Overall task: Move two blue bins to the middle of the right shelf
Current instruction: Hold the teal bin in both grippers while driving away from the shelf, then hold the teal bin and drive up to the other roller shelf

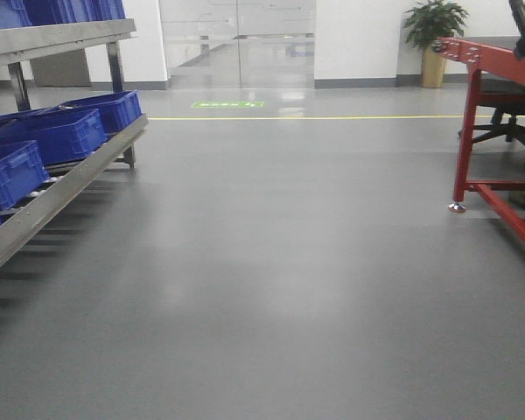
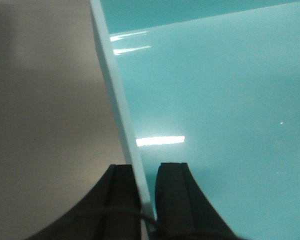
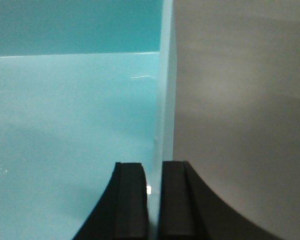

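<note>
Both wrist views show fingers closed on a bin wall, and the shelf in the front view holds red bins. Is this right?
No: the front view shows blue bins on the shelf, not red. The fingers do close on a bin wall.

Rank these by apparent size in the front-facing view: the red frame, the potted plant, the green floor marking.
1. red frame: largest, though it is nearest the camera and cut off by the picture's edge
2. potted plant
3. green floor marking: smallest, a thin strip

Bins (image 1: 66,136) on rack (image 1: 79,175) left, table (image 1: 494,59) right
</note>
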